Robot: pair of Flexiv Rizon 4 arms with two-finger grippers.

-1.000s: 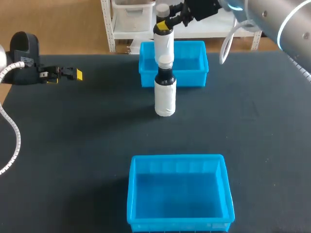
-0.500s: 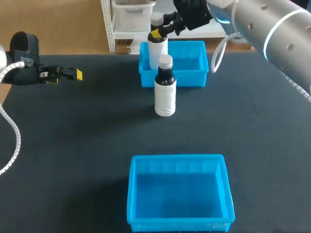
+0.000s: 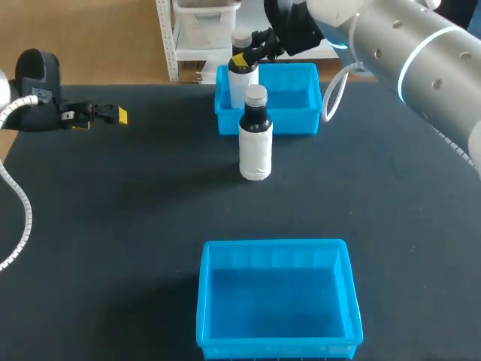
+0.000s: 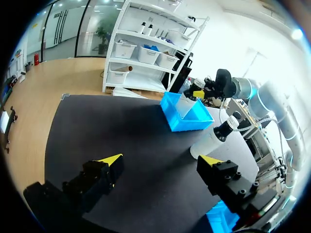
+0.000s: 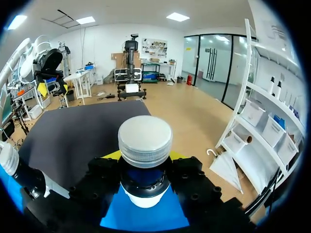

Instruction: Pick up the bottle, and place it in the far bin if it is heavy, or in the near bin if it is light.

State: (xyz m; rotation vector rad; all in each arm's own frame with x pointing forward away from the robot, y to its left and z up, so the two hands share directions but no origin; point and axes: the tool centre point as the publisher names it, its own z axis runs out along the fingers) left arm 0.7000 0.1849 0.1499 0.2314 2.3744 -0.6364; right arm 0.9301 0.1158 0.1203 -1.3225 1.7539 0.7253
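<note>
Dark bench (image 3: 113, 226) fills the head view, with the far bin (image 3: 301, 94) at upper centre and the near bin (image 3: 274, 301) at lower centre, its front edge cut off by the frame.

Hidden or unclear:
- The base of the bottle (image 3: 240, 75) is covered by the cap of a second bottle (image 3: 255, 143) and by the far bin's wall. Contact with the bin floor cannot be told.
- Only one yellow tip of the right pincer (image 3: 242, 56) is seen in the head view; the other is behind the bottle neck.
- In the right wrist view little of the bottle (image 5: 145, 141) is shown beyond the grey cap and the neck.
- In the left wrist view only a corner of the near bin (image 4: 221, 221) is caught.

The bottle is gripped at the neck, just under the cap, by the right pincer (image 5: 145, 156), with a finger pressed on each side. It is held over the left end of the far bin (image 5: 146, 216), at upper centre of the head view, with the right arm (image 3: 406, 53) entering from the upper right.

The bottle is held upright, cap up, long axis vertical. The second bottle is stood upright on the bench just in front of the far bin.

The left pincer (image 3: 109, 115) is parked at the far left of the head view, well apart from both bins. Its fingers are spread wide in the left wrist view, the left pincer (image 4: 160, 164) with nothing between them.
</note>
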